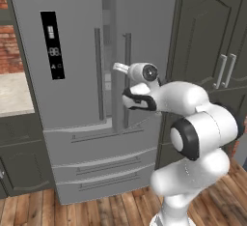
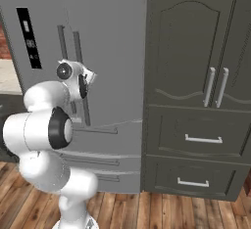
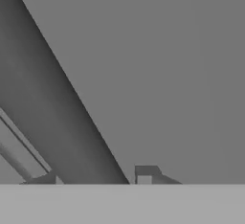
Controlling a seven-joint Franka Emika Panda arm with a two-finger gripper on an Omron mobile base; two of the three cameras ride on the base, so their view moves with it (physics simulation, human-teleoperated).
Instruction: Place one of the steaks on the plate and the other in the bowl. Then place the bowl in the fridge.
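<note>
Fridge [image 1: 72,75], tall and grey, takes up the left base view from 9 to 12 o'clock, with its black display panel [image 1: 52,45] at 10 o'clock and three drawers [image 1: 103,164] below. The robot's hand reaches to the right-hand door handle [image 1: 127,75] near centre; its fingers [image 1: 118,67] sit at the handle, and I cannot tell whether they grip it.

Right base view: the fridge stands at 10 o'clock, dark cabinets [image 2: 196,91] at 3 o'clock, the hand against the handles.

Hand view: a grey handle bar [image 3: 52,103] runs diagonally between the two fingertips [image 3: 145,175], seemingly clamped.
</note>
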